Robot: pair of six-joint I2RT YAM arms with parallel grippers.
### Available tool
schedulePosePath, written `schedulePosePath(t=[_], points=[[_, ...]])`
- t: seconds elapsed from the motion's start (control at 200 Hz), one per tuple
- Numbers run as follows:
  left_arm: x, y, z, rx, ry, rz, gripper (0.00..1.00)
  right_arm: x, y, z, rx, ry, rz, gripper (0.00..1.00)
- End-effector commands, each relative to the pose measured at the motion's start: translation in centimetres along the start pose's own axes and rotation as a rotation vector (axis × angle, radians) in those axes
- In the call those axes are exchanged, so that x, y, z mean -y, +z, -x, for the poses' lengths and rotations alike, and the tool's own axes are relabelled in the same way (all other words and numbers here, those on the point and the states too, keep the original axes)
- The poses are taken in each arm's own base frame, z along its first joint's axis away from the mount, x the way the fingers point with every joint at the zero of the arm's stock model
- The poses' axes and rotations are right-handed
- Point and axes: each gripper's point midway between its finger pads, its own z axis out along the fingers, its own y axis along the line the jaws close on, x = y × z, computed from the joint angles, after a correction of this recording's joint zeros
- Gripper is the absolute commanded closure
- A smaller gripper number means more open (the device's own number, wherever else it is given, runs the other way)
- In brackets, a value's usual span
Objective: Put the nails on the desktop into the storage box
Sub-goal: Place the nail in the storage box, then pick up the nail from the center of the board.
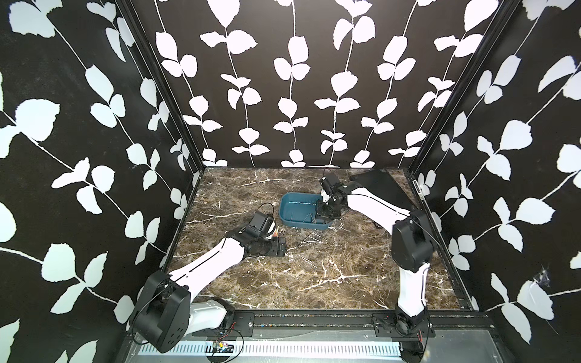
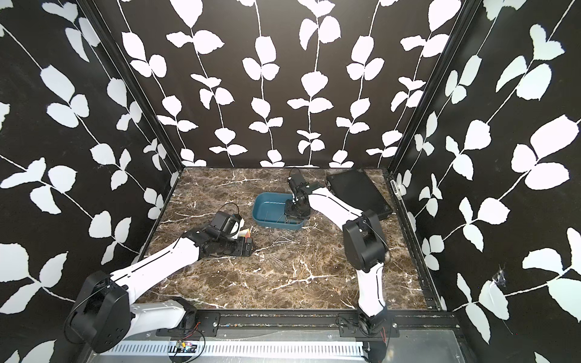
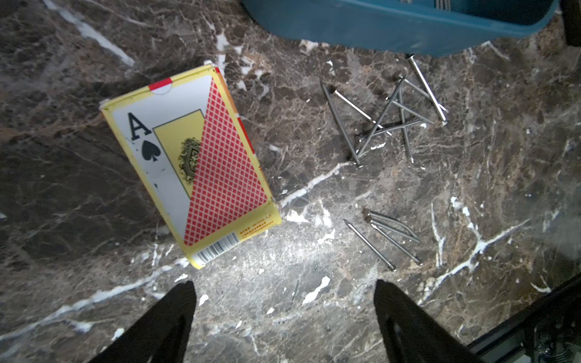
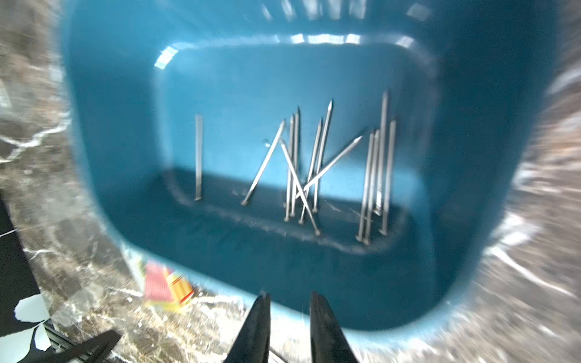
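Over the box [image 4: 103, 132], the right gripper [image 4: 289, 295] hangs with its fingers a narrow gap apart and nothing between them. I'd part them fully above the floor, then lift straight up, clear of the rim. Roughly a dozen nails [image 4: 314, 166] lie inside. Low over the desktop [image 3: 78, 220], the left gripper [image 3: 283, 284] stands wide and empty. Just beside the box I count seven or eight crossed nails and four more nearer the left fingers, plus one card pack [image 3: 195, 157] and one black case [image 2: 358, 191].
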Motion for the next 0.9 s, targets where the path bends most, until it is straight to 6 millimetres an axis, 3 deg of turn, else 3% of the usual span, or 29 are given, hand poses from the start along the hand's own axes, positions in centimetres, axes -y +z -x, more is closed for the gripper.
schedulePosePath(t=[0.0,0.175,0.3,0.635,0.895], points=[[0.2,0.2,0.1,0.003,-0.025,-0.024,0.1,-0.3,-1.6,-3.1,-0.008,-0.097,-0.03,0.74],[-1.2,-0.4,-0.1,0.033,-0.053,0.044,0.09,-2.2,-0.1,-9.1,-0.095,-0.276,-0.044,0.74],[-2.2,-1.1,-0.4,0.039,-0.075,0.08,0.09,-3.2,1.3,-12.0,-0.155,-0.395,-0.091,0.73],[-4.6,-2.8,-3.0,0.06,-0.224,0.084,0.08,-4.3,4.5,-15.0,-0.232,-0.543,-0.129,0.72],[-5.0,-2.4,-5.0,0.052,-0.319,0.044,0.08,-3.9,5.9,-17.1,-0.286,-0.628,-0.169,0.69]])
